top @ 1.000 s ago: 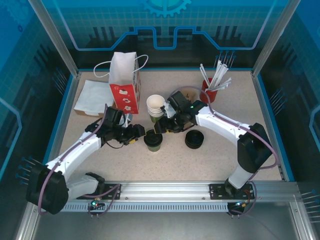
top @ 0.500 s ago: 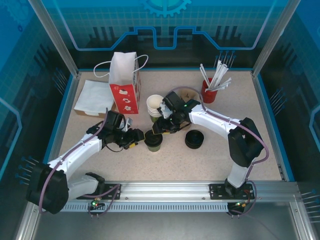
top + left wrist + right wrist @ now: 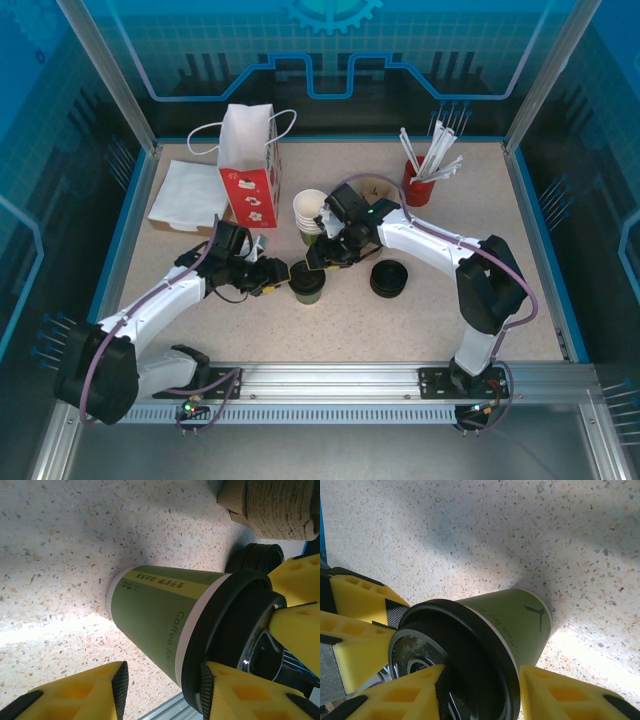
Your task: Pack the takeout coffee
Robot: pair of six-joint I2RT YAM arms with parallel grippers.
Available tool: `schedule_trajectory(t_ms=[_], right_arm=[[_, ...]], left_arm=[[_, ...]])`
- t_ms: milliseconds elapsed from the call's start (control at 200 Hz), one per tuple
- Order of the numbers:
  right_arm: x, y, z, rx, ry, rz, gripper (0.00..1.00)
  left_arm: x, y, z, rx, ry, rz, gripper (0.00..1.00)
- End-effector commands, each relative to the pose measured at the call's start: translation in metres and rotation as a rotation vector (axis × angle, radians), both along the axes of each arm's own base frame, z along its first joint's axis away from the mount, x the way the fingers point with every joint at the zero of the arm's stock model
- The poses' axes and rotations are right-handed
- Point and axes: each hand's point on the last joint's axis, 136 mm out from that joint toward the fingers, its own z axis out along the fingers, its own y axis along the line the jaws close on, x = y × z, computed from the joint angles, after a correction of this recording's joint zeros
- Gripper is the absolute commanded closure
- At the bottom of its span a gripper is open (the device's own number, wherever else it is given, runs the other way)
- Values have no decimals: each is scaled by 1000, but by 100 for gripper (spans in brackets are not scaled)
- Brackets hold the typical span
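The left gripper [image 3: 281, 272] and right gripper [image 3: 318, 258] had been narrowed about the takeout coffee [image 3: 307, 285], which was set just in front of the cup stack [image 3: 311, 212]. The left was part-open and empty; the right's hold on the lid [image 3: 470, 645] could not be told. A grasp was judged imminent.

You've got a matt green paper cup [image 3: 150, 610] capped by a glossy black plastic lid [image 3: 220, 625]. The surface [image 3: 75, 530] beneath is smooth, speckled, stone-look. The yellow fingers [image 3: 560, 695] look like matt moulded plastic, with black rubbery pads [image 3: 120, 685] inside.
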Motion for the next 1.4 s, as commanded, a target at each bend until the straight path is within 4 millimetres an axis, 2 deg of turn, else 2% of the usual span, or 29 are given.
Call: schedule_trajectory(t_ms=[0, 490, 600, 685, 805, 1056, 1211, 1391], right_arm=[[-25, -25, -38, -171, 94, 18, 58], [-29, -33, -46, -218, 115, 22, 60], [-29, -32, -46, -212, 116, 27, 60], [-27, -26, -41, -177, 101, 30, 60], [-21, -16, -31, -124, 80, 34, 60], [-12, 10, -9, 18, 55, 42, 57], [-7, 15, 5, 50, 15, 42, 55], [-2, 18, 19, 77, -26, 43, 52]], left_arm=[[-31, 21, -42, 115, 145, 12, 59], [-55, 34, -71, 169, 216, 23, 67], [-56, 35, -71, 165, 212, 29, 67], [-48, 29, -62, 131, 178, 35, 66], [-29, 19, -36, 75, 105, 40, 62], [3, 1, 16, -19, -2, 34, 45], [9, -3, 29, -51, -31, 37, 41], [12, -7, 32, -79, -38, 40, 38]])
